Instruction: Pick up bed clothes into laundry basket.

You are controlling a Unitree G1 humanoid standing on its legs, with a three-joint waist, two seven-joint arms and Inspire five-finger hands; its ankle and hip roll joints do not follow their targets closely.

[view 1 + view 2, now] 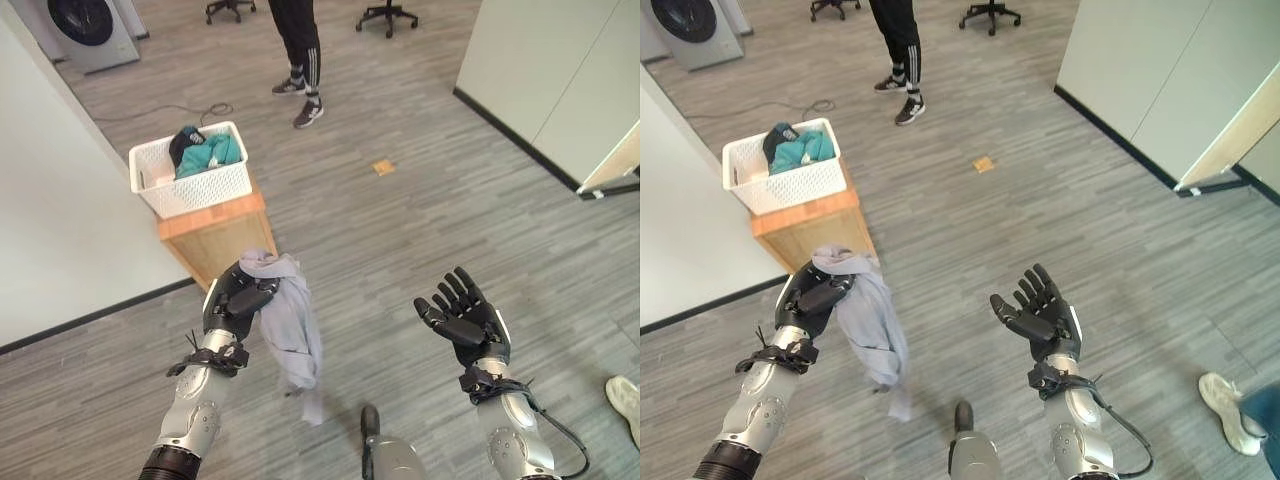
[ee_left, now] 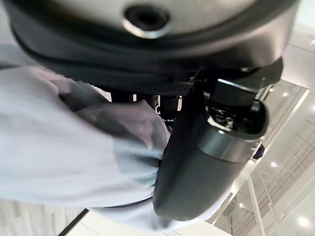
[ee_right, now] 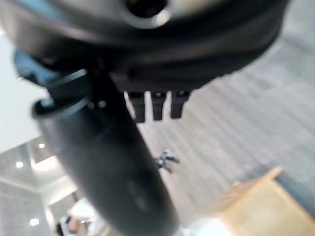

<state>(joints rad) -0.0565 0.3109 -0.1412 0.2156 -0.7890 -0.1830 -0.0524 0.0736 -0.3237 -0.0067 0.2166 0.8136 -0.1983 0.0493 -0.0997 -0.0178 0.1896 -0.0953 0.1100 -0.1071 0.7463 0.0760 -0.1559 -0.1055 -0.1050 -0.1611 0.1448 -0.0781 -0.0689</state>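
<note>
Your left hand (image 1: pixel 240 295) curled round grey garment (image 1: pixel 292 330), hanging free; right hand (image 1: pixel 462 315) spread, empty. Carry step: next, reach forward over white basket (image 1: pixel 190 185), release.

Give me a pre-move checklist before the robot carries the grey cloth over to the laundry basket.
1. Left hand curled round the grey garment: ok.
2. Garment clear of the floor: cannot tell, its tail hangs low.
3. Right hand open, holding nothing: ok.
4. White laundry basket upright on the wooden stand: ok.
5. Room in the basket beside the teal clothes: ok.
6. Person standing beyond the basket, apart from it: ok.
</note>
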